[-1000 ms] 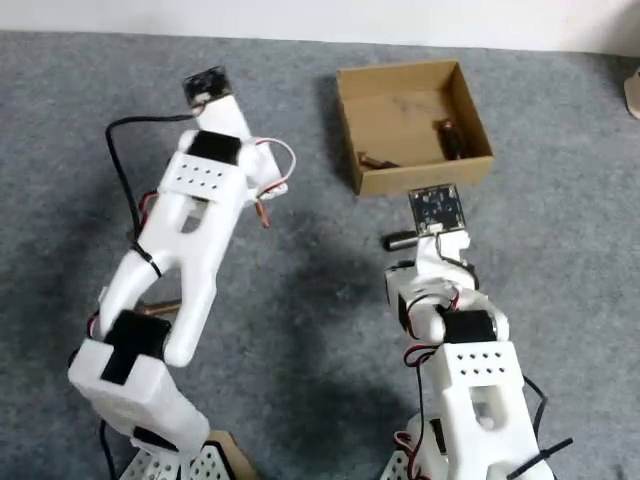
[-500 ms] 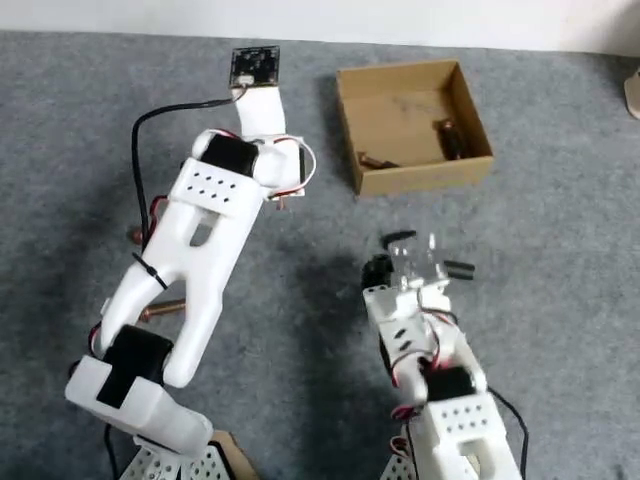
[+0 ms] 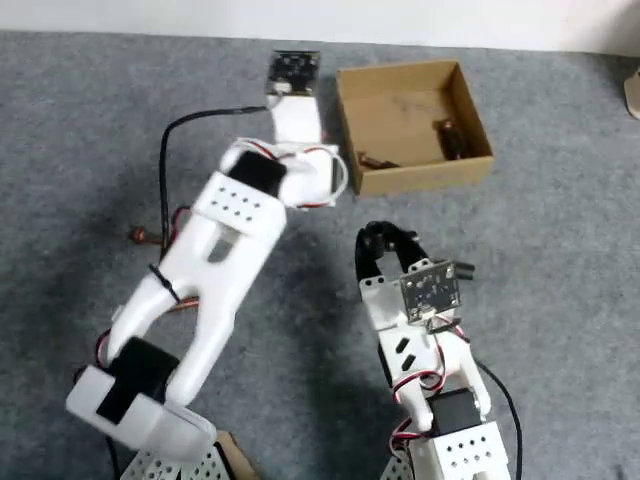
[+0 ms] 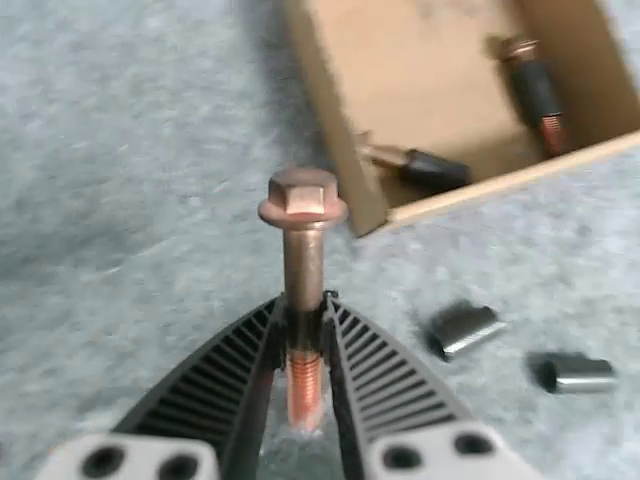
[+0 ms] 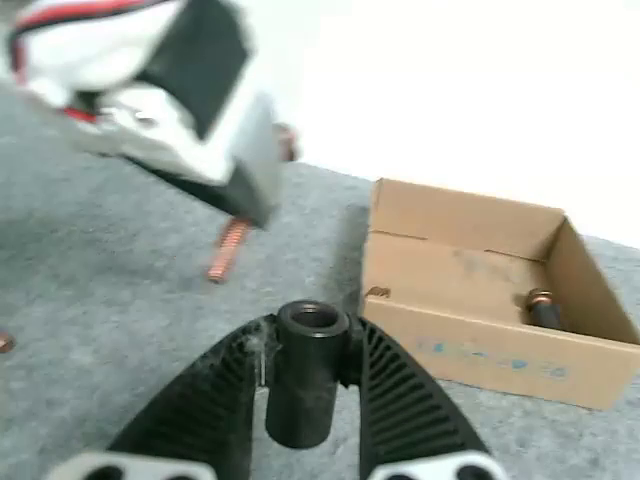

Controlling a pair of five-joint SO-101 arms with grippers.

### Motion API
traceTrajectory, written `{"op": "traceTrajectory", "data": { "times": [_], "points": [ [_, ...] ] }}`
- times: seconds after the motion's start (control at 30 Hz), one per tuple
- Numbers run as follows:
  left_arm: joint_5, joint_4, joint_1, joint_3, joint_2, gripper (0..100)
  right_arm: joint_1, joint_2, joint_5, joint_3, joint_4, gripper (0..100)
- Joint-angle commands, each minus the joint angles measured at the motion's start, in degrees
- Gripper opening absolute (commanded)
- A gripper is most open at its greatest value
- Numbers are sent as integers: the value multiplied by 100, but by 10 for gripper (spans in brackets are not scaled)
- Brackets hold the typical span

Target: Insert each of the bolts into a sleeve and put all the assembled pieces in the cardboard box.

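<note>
L jaws: pinching bolt (image 4: 303,235) by the middle of its shank, head pointing away.
R jaws: pinching black sleeve (image 5: 303,385), open bore facing out.
Bolt pos.: held off tabletop (image 3: 560,290), near corner of cardboard box (image 3: 418,178).
Box: 2 assembled pcs (image 4: 418,165) inside, apart.
Loose: 2 spare sleeves (image 4: 462,330) on tabletop near box front.
</note>
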Motion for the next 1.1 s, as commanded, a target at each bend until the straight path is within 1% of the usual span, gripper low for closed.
{"op": "traceTrajectory", "data": {
  "times": [0.0, 0.1, 0.2, 0.27, 0.4, 0.5, 0.73, 0.93, 1.07],
  "points": [
    [79, -738, 233, 347, -831, 5, -233, -110, 18, 848, 145, 5],
    [70, -1345, 233, 954, -1358, 5, -277, -110, 18, 848, 189, 5],
    [97, -1767, 233, 1473, -1842, 5, -277, -110, 18, 848, 198, 5],
    [158, -1864, 233, 1763, -2114, 5, -277, -110, 18, 848, 198, 5],
    [853, -1881, 233, 2141, -2686, 5, -277, -110, 18, 848, 198, 5],
    [1090, -1890, 347, 2475, -3099, 5, -277, -110, 18, 848, 198, 5],
    [1099, -1960, 954, 3125, -3978, 5, -277, -110, 18, 848, 198, 5],
    [1073, -2822, 1288, 3864, -4268, 5, -277, -110, 18, 848, 312, 5],
    [1064, -2901, 1305, 4022, -4259, 5, -277, -136, 18, 848, 312, 5]
  ]
}}
